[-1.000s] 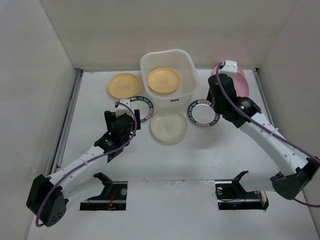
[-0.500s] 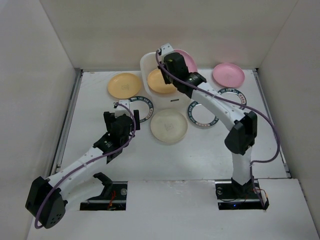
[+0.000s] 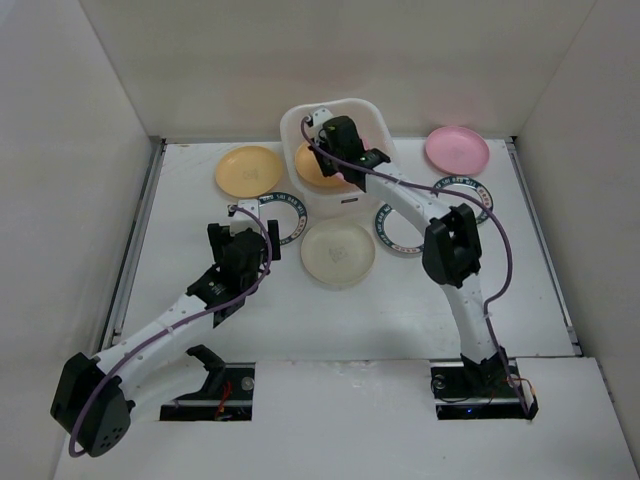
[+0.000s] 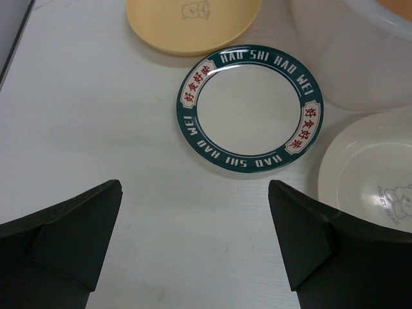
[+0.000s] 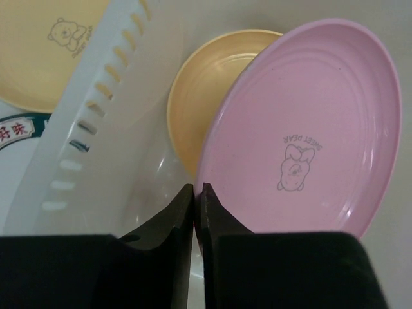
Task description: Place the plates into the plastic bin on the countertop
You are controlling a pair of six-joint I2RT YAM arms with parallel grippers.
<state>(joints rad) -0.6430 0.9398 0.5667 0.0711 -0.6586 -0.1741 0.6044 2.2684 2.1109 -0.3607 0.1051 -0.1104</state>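
1. Held pink plate (image 5: 302, 129): it is inside the plastic bin (image 5: 96, 109), tilted up on its edge with the hollow face toward the right wrist camera. In that view its oval outline runs long from lower left, at the claw, to upper right.
2. Look: glossy pale pink and shallow, with faint concentric rings. A small bear print with lettering near the centre reads upside down.
3. Right claw (image 5: 198, 190): clenched on the plate's lower-left rim, with the two fingers almost meeting and the rim pinched between them.
4. Yellow-orange plate in the bin (image 5: 206, 96): it lies behind the pink one and is partly covered by it. Cannot tell whether the two touch.
5. Bin: white, translucent, tall-sided, standing rear centre on the worktop (image 3: 200, 300).
6. Around the bin on the worktop:
   - a second yellow-orange plate (image 3: 249, 170) to its left;
   - a cream plate (image 3: 338, 253) in front;
   - a second pink plate (image 3: 457, 150) at rear right;
   - a teal-rimmed plate (image 4: 251, 106) at front left, its rim lettered HAO SHI HAO WEI;
   - two more teal-rimmed plates (image 3: 395, 232) (image 3: 475, 190) at front right, partly hidden by the right arm.
7. Left claw (image 4: 193, 193): released, with fingers wide apart and nothing between them. It hangs over bare worktop just on the near side of the lettered plate.
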